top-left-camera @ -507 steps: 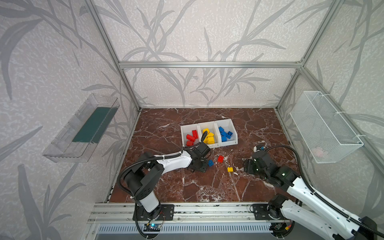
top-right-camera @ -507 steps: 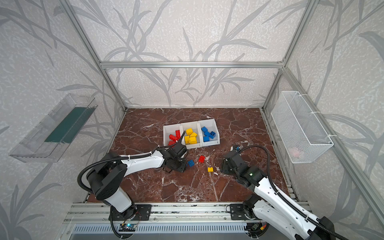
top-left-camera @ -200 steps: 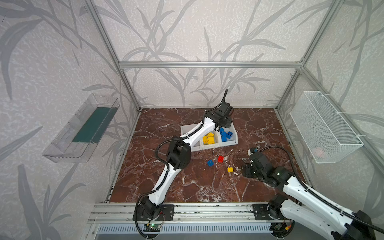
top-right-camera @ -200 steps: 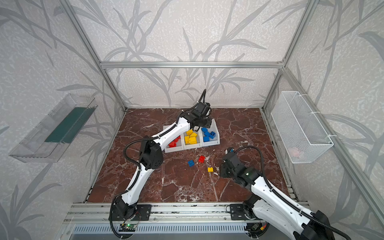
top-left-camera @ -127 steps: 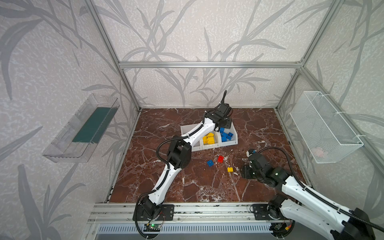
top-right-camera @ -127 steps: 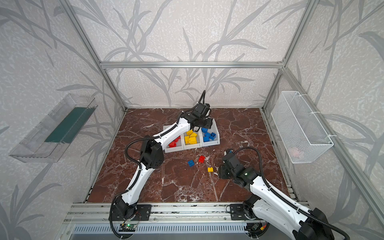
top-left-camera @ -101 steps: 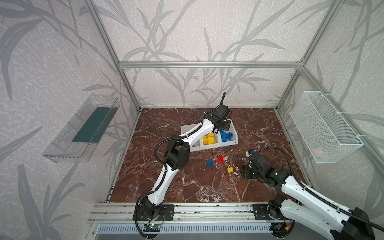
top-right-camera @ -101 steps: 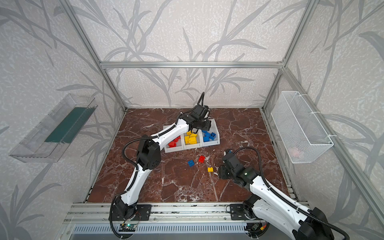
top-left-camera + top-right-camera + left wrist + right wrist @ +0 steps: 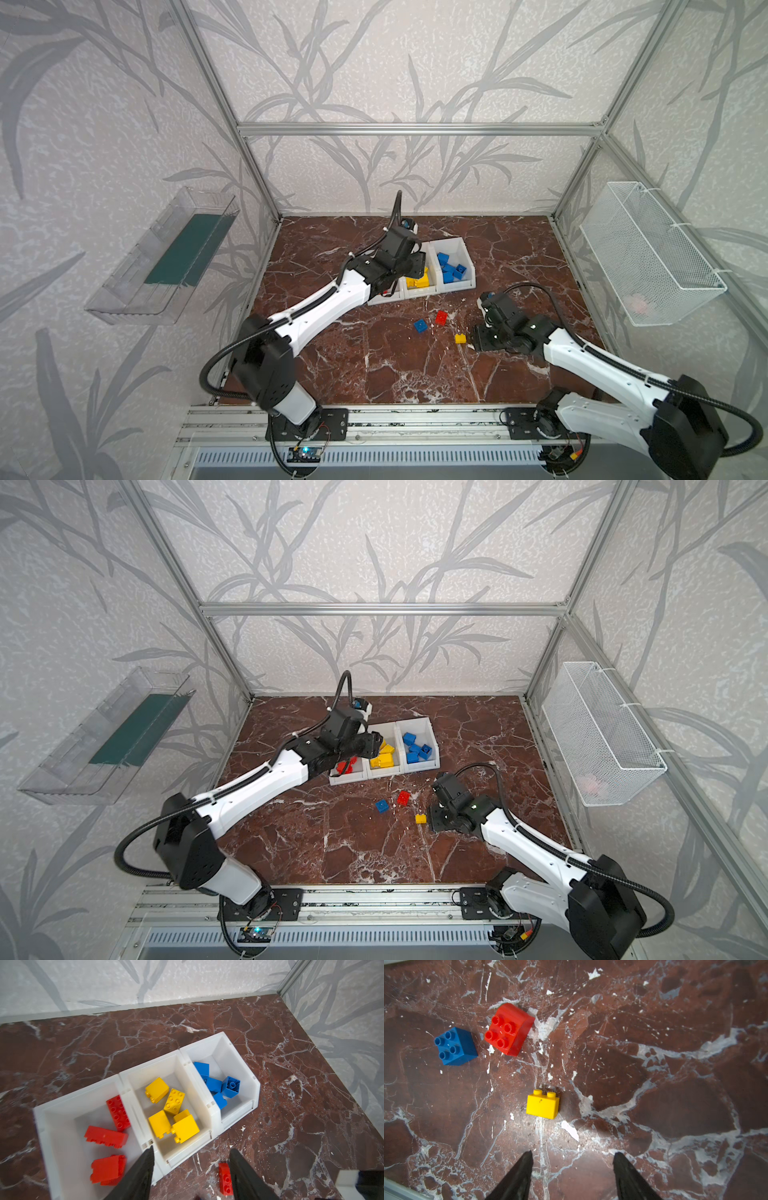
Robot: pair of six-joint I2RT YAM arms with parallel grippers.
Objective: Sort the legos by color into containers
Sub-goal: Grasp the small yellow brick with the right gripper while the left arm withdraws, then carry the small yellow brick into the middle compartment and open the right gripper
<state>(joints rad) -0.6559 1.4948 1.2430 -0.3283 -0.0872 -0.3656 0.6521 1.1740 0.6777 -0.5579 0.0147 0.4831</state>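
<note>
Right gripper (image 9: 573,1153), jaws spread and empty, hovers with a yellow lego brick (image 9: 542,1106) just ahead: likely light, rigid, slick; pinch its flat sides.

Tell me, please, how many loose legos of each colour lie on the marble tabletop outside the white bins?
Red lego: 1
Blue lego: 1
Yellow lego: 1
Total: 3

Bright, even light, soft shadows, mild glare on the tabletop (image 9: 542,1132).
</note>
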